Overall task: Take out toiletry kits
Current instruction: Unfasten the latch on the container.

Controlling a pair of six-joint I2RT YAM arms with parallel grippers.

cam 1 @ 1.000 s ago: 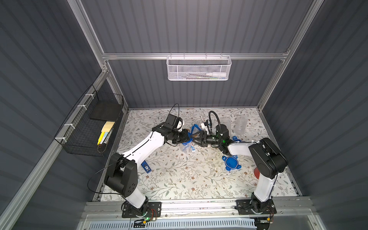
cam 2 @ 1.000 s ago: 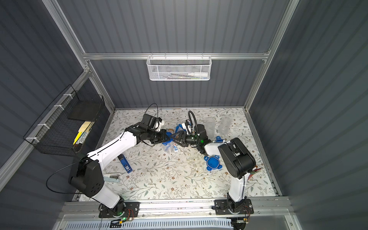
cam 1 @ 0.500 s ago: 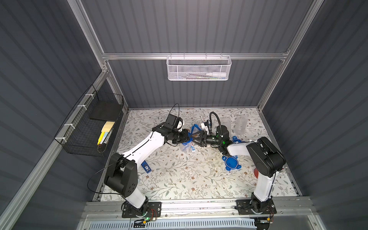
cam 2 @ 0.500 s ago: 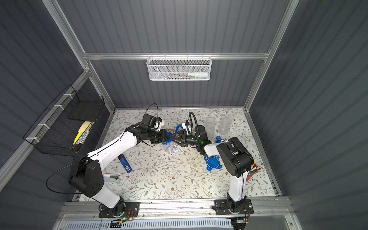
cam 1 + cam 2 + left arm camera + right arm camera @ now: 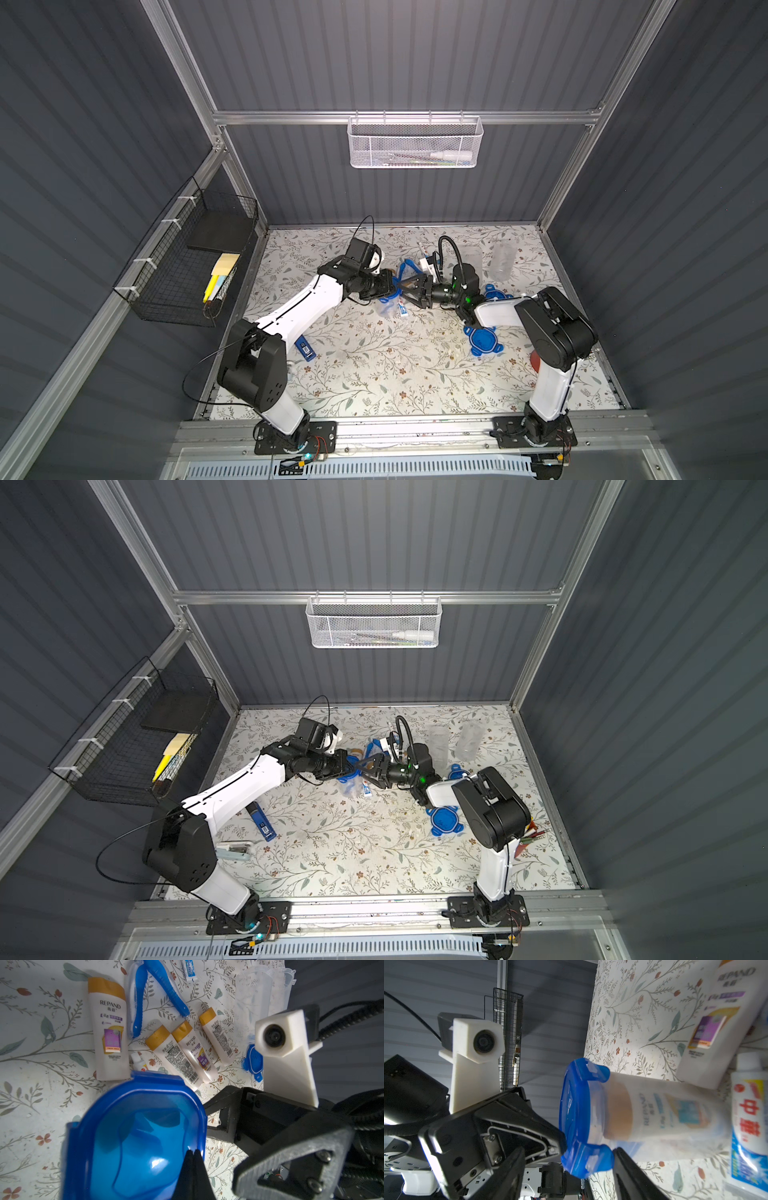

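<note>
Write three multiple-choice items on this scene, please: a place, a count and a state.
1. Where is the white mesh basket? A on the table; B hung on the back rail; C under the table.
2. How many tan-capped bottles lie loose in the left wrist view? A two; B seven; C four.
3. The left gripper is: A shut on the blue lid; B wide open; C shut on a toothbrush.
Key: B, its hooks sit over that rail; C, four can be counted there; A, its tips pinch the lid's rim.
</note>
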